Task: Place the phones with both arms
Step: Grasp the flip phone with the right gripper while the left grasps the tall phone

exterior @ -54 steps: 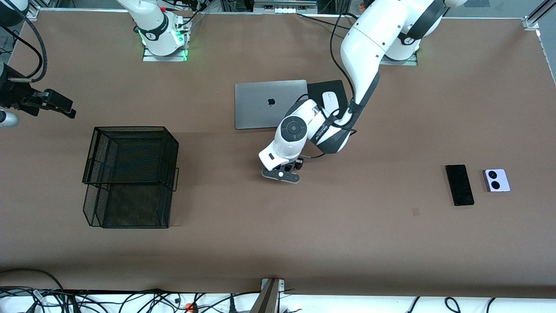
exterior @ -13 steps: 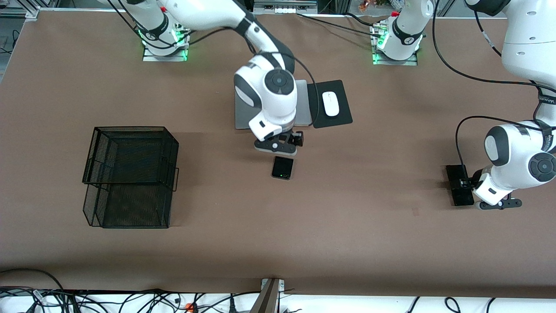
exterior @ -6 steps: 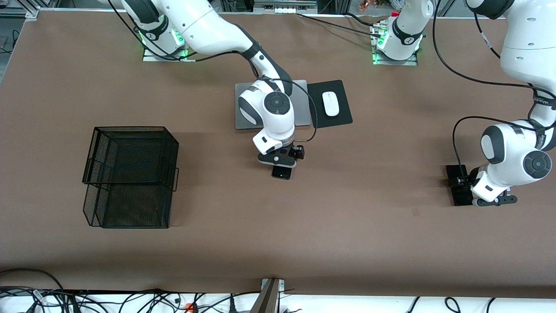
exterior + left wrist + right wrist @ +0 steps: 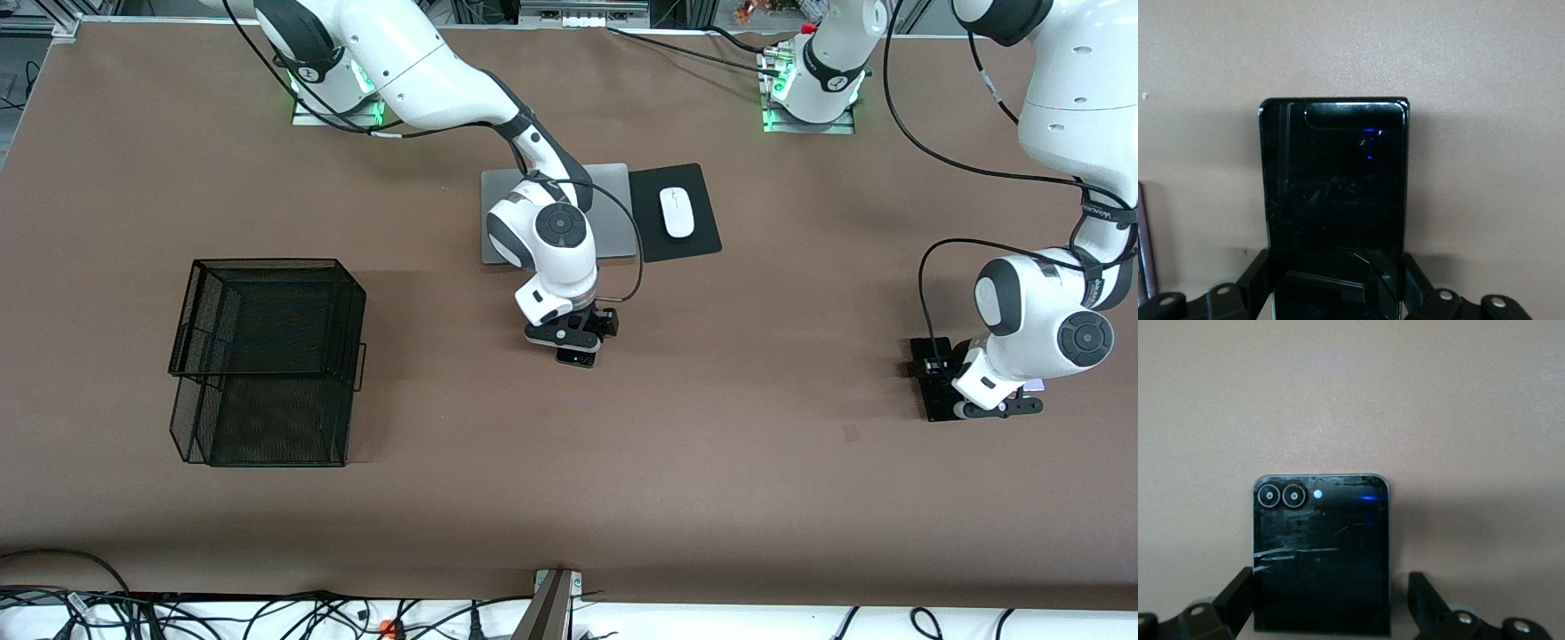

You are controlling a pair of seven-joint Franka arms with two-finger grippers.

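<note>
Lift level with the left pincer (image 4: 1337, 270), clamped on the long slim black phone (image 4: 1335, 193) lying toward the left arm's end. Close the right pincer (image 4: 1331, 600), wide open astride the small black phone (image 4: 1321, 547) mid-tabletop, squarely. Expect little friction from the smooth brown tabletop (image 4: 711, 462); steer clear of the laptop (image 4: 615, 204), the mouse (image 4: 677, 212) and the mesh basket (image 4: 267, 262).

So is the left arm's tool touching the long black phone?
Touching. In the left wrist view the left tool has both fingers pressed against the long black phone's side edges, with no gap showing.
</note>
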